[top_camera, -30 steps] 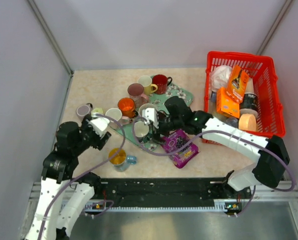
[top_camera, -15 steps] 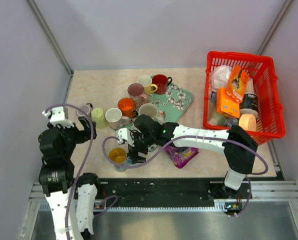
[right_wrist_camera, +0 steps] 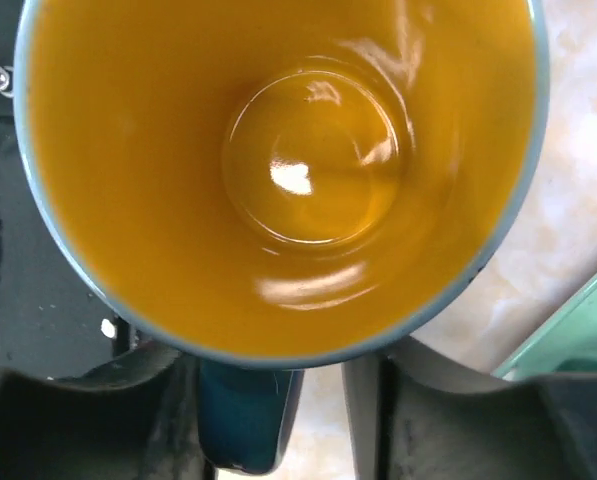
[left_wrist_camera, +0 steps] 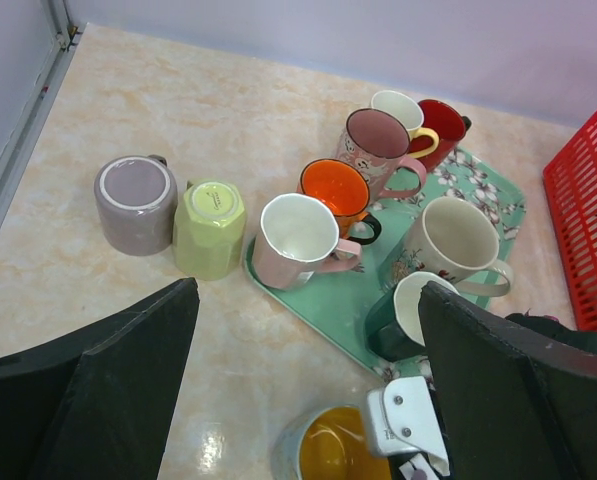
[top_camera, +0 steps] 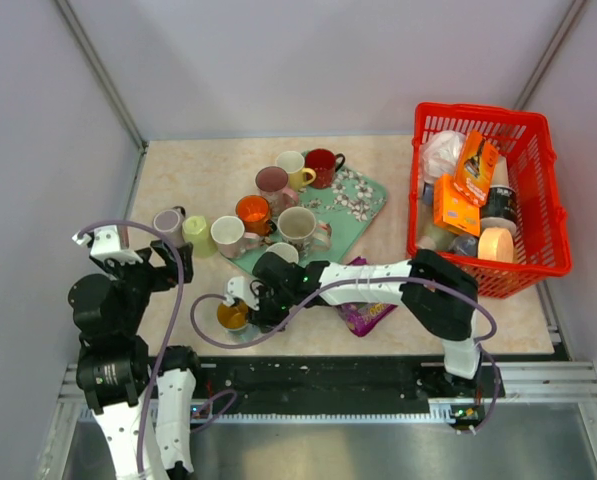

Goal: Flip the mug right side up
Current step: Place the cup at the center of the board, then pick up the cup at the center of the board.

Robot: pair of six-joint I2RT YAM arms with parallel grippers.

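A blue mug with a yellow inside [top_camera: 232,315] stands mouth-up on the table, near the front. It fills the right wrist view [right_wrist_camera: 288,170]. My right gripper [top_camera: 252,304] is at its right side. In the right wrist view the gripper [right_wrist_camera: 270,425] is open, with the mug's blue handle [right_wrist_camera: 243,420] between its fingers. There is a gap between the handle and the right finger [right_wrist_camera: 448,420]. My left gripper [top_camera: 166,266] is open and empty, raised left of the mug. In its view [left_wrist_camera: 308,400] the mug [left_wrist_camera: 328,450] lies low between the fingers.
A mauve mug [left_wrist_camera: 135,205] and a green mug [left_wrist_camera: 210,228] stand upside down at the left. Several upright mugs crowd a green floral tray [top_camera: 363,195]. A purple packet [top_camera: 363,310] lies by the right arm. A red basket [top_camera: 483,195] of goods stands at right.
My right arm has swung from the tray down and left to the blue mug. My left arm has pulled back and left, away from the mug.
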